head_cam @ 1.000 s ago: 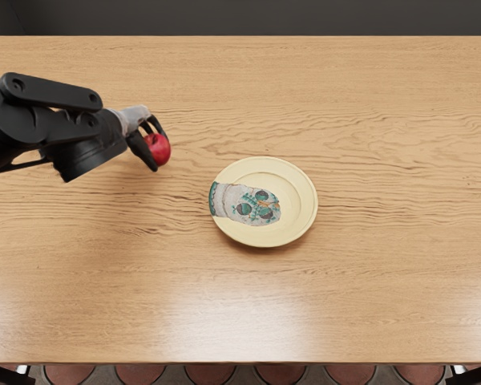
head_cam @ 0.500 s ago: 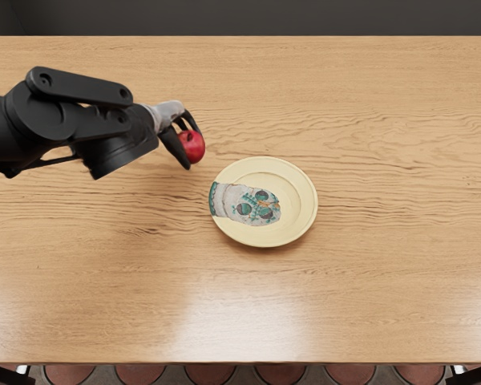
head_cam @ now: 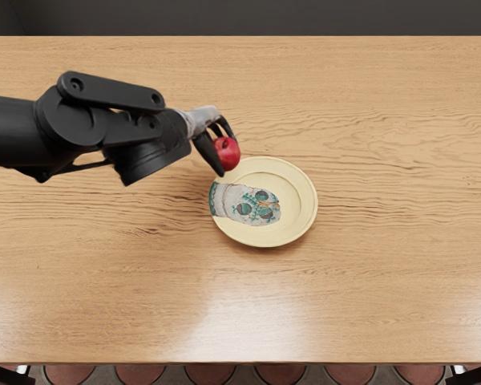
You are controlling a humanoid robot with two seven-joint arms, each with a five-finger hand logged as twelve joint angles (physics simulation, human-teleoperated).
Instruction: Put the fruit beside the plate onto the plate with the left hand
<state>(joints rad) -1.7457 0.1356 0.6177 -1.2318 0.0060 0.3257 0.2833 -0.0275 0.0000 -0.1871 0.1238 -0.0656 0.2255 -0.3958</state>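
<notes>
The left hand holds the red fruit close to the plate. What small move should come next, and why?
Probably shift the fruit a little right and down in the picture, over the middle of the plate, before lowering it. The left hand grasps it at the plate's upper-left rim, so releasing here might drop it on the edge.

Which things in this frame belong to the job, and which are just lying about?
In the job:
fruit, red, held by the left hand at the plate's edge
plate, the target

Not in the job:
table
dark backdrop
</notes>
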